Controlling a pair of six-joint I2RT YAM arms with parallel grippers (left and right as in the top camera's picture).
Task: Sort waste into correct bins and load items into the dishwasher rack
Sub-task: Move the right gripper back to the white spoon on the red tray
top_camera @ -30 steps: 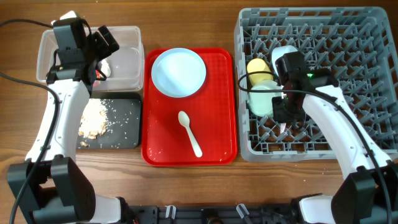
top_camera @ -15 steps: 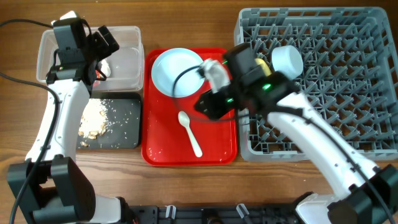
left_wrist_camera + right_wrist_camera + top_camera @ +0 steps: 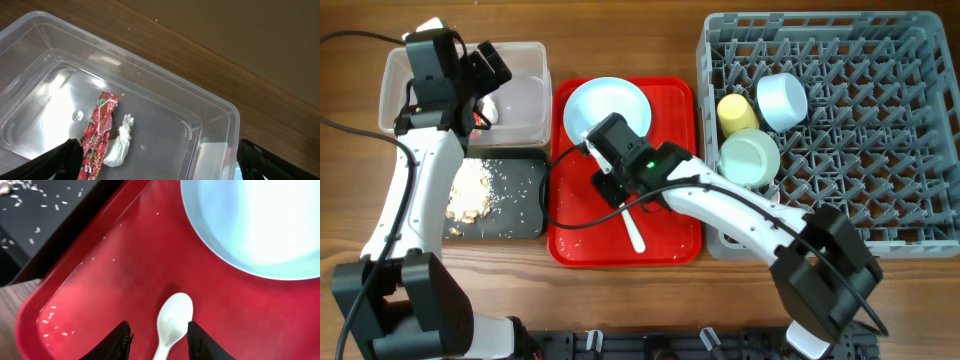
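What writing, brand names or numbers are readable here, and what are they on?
Red wrapper in the clear tub: some print on it, too blurred and crumpled to read.
No other words, numbers or signs show in any view.

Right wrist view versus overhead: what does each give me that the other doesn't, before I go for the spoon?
Only the right wrist view: how the right end effector stands, open, with a finger on either side of the white spoon at its bowl end. Only overhead: the dishwasher rack holding the yellow cup, mint green bowl and pale blue bowl, plus the clear tub. Both: the spoon, the red serving tray, the pale blue plate and the black tray.
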